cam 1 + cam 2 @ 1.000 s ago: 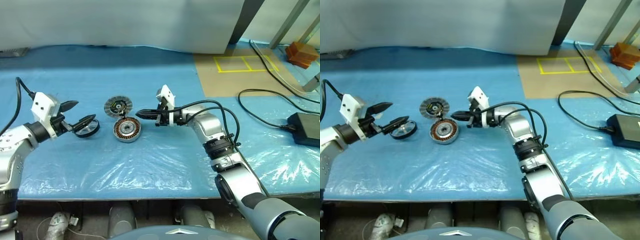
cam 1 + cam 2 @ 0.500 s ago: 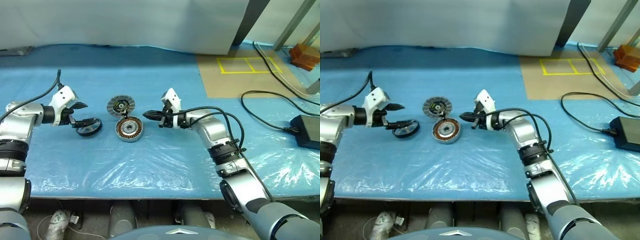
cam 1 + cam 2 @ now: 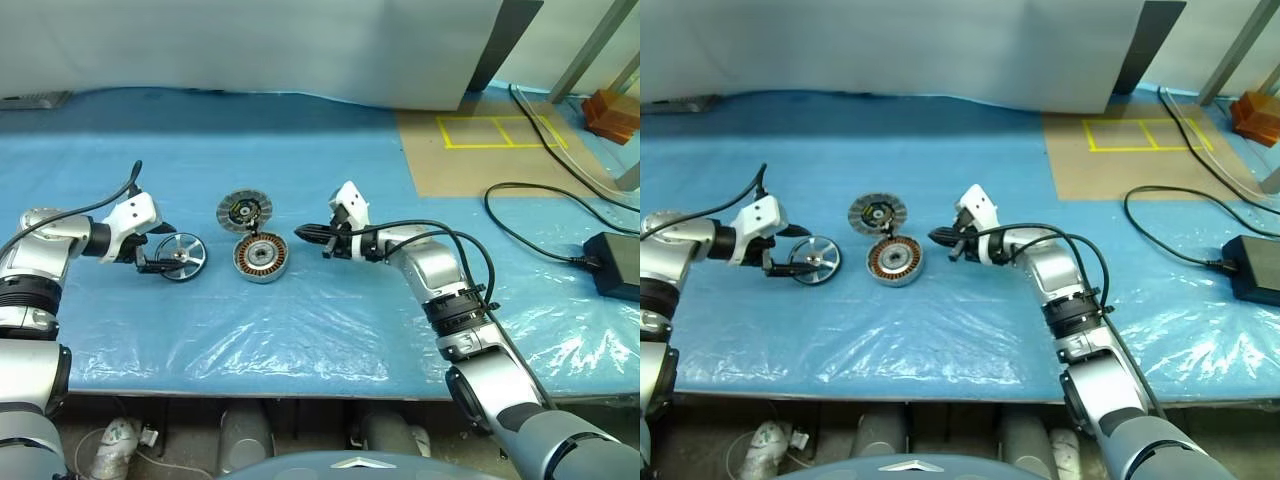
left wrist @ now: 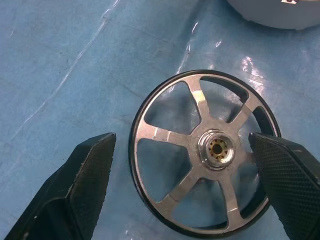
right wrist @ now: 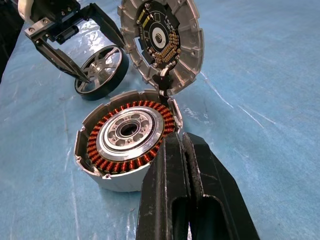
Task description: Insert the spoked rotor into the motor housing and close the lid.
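The spoked rotor (image 4: pixel 202 152), a silver wheel with several spokes and a dark rim, is tilted up on the blue sheet at the left (image 3: pixel 181 256). My left gripper (image 3: pixel 158 250) is open and low over the sheet, one finger (image 4: pixel 90 170) over the rotor, the other outside its rim. The motor housing (image 3: pixel 260 257), with copper windings around a pale centre (image 5: pixel 125 135), sits right of the rotor. The lid (image 5: pixel 160 37), a finned disc with a dark circuit centre, lies open behind the housing (image 3: pixel 243 211), joined at its rim. My right gripper (image 3: pixel 305 234) is shut and empty, just right of the housing.
A blue plastic sheet (image 3: pixel 300 330) covers the table up to its front edge. At the back right lies a brown board with yellow tape (image 3: pixel 470 140). Black cables (image 3: pixel 530 200) and a black power adapter (image 3: pixel 612 262) lie at the right.
My left gripper has come down and swung round, from above and left of the rotor to having one finger over it. The right gripper has drawn back a little from the housing.
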`<state>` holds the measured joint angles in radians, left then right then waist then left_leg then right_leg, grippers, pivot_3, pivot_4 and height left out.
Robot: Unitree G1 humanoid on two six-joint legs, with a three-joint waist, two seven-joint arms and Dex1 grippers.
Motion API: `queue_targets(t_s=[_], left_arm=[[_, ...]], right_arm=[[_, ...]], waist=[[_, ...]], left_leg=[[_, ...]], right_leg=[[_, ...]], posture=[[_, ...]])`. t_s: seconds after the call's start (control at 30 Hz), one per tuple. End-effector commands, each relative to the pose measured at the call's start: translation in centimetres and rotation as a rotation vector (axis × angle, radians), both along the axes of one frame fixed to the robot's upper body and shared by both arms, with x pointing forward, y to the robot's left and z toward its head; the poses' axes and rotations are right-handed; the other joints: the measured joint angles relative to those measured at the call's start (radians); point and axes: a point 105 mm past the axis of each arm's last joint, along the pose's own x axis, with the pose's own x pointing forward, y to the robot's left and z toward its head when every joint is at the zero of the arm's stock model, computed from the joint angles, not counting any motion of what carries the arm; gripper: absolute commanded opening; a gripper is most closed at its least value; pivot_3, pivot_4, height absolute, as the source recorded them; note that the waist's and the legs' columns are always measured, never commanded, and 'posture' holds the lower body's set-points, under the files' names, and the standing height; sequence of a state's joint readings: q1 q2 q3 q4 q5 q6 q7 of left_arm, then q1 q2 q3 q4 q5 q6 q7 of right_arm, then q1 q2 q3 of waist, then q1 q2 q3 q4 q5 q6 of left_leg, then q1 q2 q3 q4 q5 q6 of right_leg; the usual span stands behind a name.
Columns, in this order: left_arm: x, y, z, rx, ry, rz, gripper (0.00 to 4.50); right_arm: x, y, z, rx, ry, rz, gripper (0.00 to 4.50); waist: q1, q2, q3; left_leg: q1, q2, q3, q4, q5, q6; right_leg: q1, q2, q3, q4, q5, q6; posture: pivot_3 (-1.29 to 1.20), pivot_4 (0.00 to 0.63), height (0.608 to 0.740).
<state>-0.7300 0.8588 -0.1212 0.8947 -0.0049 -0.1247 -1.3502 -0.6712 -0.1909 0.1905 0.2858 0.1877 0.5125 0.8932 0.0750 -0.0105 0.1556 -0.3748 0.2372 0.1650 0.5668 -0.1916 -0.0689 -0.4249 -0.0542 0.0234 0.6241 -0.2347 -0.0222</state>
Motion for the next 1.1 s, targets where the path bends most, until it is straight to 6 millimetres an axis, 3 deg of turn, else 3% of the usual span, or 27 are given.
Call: queue_targets(t_s=[0.03, 0.23, 0.33, 0.43, 0.9, 1.1], left_arm=[[0.0, -0.7, -0.1, 0.021, -0.019, -0.048, 4.50], [-0.3, -1.0, -1.0, 0.000, 0.026, -0.041, 4.50], [-0.6, -0.7, -1.6, 0.014, 0.043, -0.036, 3.98], [-0.6, -0.6, -2.0, 0.033, 0.027, -0.025, 3.81], [-2.6, -1.5, -3.9, -0.002, 0.089, -0.057, 3.57], [-2.3, -1.6, -3.7, -0.019, 0.057, -0.025, 3.45]], right_arm=[[-0.1, 0.2, 1.0, 0.013, -0.041, 0.007, 0.03], [-0.1, 0.3, 0.8, 0.004, -0.043, 0.000, 0.03], [-0.1, 0.3, 0.7, 0.004, -0.044, -0.008, 0.00], [0.0, 0.3, 0.7, 0.001, -0.044, -0.011, 0.00], [0.1, 0.4, 0.3, -0.006, -0.041, -0.023, 0.00], [0.2, 0.4, 0.2, -0.011, -0.039, -0.028, 0.00]], waist=[[0.000, 0.000, 0.000], [-0.001, 0.000, 0.000], [0.000, 0.000, 0.000], [0.002, 0.001, 0.000], [0.002, 0.004, -0.002], [-0.001, 0.005, -0.002]], left_leg=[[0.000, 0.000, 0.000, 0.000, 0.000, 0.000], [0.000, 0.000, 0.000, 0.000, 0.000, 0.000], [0.000, 0.000, 0.000, 0.000, 0.000, 0.000], [0.002, -0.001, 0.000, 0.000, 0.000, 0.000], [0.007, -0.002, 0.000, -0.001, 0.000, 0.000], [0.008, -0.002, 0.000, -0.001, 0.000, 0.000]], right_leg=[[0.000, 0.000, 0.000, 0.000, 0.000, 0.000], [0.000, 0.000, 0.000, 0.000, 0.000, 0.000], [0.000, 0.000, 0.000, 0.000, 0.000, 0.000], [0.002, -0.001, 0.000, 0.000, 0.000, 0.000], [0.006, -0.002, 0.001, 0.000, 0.000, 0.000], [0.006, -0.002, 0.001, 0.000, 0.000, 0.000]], posture=[[0.00, 0.150, 0.740], [0.00, 0.150, 0.740], [0.00, 0.150, 0.740], [0.00, 0.150, 0.740], [0.00, 0.150, 0.740], [0.00, 0.150, 0.740]])
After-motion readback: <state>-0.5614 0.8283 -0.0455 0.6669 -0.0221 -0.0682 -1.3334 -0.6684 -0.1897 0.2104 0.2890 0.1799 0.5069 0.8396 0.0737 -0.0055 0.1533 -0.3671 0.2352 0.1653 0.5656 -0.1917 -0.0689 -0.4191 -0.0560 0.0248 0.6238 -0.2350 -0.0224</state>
